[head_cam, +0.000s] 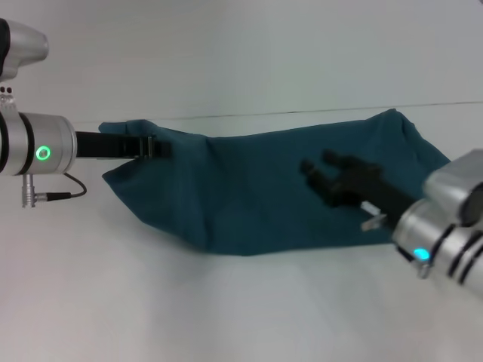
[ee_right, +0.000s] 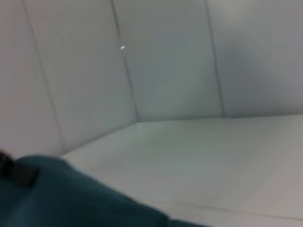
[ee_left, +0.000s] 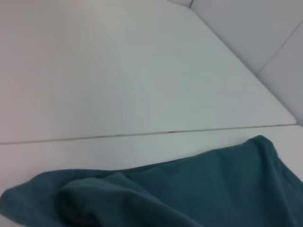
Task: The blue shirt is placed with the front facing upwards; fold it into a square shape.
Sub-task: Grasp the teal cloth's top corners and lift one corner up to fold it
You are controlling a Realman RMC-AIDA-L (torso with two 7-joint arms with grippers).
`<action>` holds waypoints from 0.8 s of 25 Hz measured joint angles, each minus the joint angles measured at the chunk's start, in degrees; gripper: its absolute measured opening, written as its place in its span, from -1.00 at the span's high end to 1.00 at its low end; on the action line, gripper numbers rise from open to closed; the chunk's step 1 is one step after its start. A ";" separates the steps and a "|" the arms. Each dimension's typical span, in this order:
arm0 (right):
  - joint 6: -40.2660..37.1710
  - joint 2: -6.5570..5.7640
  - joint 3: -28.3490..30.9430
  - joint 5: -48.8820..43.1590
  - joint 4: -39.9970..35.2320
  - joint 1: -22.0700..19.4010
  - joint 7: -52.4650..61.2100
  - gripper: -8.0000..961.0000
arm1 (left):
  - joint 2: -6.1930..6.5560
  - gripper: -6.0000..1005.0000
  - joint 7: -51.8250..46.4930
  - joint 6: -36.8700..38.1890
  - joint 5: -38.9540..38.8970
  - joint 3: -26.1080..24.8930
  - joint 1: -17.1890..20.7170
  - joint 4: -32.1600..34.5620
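The blue shirt (head_cam: 264, 188) lies as a wide folded band across the white table, plain teal side up, with no lettering showing. My left gripper (head_cam: 151, 145) reaches in from the left at the shirt's left end, and its black fingers are shut on a raised fold of fabric there. My right gripper (head_cam: 318, 167) hovers over the right half of the shirt with its dark fingers spread open and nothing between them. The left wrist view shows the shirt (ee_left: 189, 194) bunched and lifted at its near end. A teal mound of the shirt (ee_right: 71, 198) fills the lower corner of the right wrist view.
A seam (head_cam: 317, 112) runs across the table just behind the shirt. Pale wall panels (ee_right: 165, 61) stand beyond the far edge. A cable (head_cam: 64, 194) hangs from the left wrist beside the shirt's left end.
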 joint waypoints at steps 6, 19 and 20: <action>3.19 0.46 1.15 0.76 8.06 6.64 -6.80 0.10 | -0.68 0.91 -0.75 3.06 -1.85 0.26 0.77 4.66; 14.80 0.91 5.40 -6.60 16.33 18.74 -6.92 0.95 | -0.90 0.91 -3.82 7.83 -4.69 3.41 2.99 14.43; 15.97 0.93 6.48 -8.26 17.23 19.79 -6.92 0.96 | -0.89 0.91 -3.83 8.13 -5.04 3.45 3.16 14.98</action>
